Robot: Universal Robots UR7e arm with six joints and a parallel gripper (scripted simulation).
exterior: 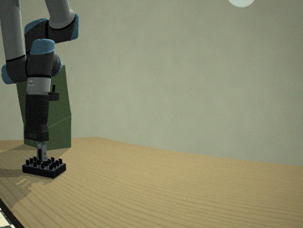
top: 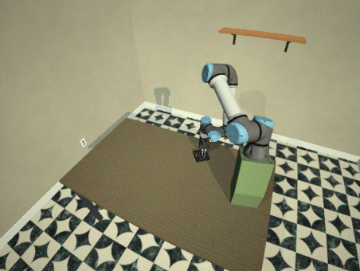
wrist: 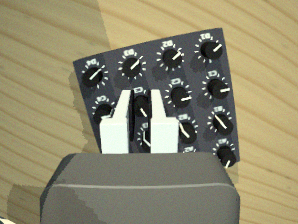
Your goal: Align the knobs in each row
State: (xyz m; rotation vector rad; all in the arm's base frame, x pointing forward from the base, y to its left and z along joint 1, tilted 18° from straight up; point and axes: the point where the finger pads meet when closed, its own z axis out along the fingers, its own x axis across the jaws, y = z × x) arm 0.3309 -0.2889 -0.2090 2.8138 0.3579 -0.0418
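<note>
Black and small, the knob box [top: 201,155] stands on the wooden table [top: 139,187], near the edge where the green pedestal [top: 251,181] stands. We see the gripper [wrist: 140,111] straight above it, its two fingers closed on one knob [wrist: 141,107].

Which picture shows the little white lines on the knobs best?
The wrist view: the knob box fills it, so the lines show. In the top view the knob box is a speck; the exterior view shows only knob sides.
</note>
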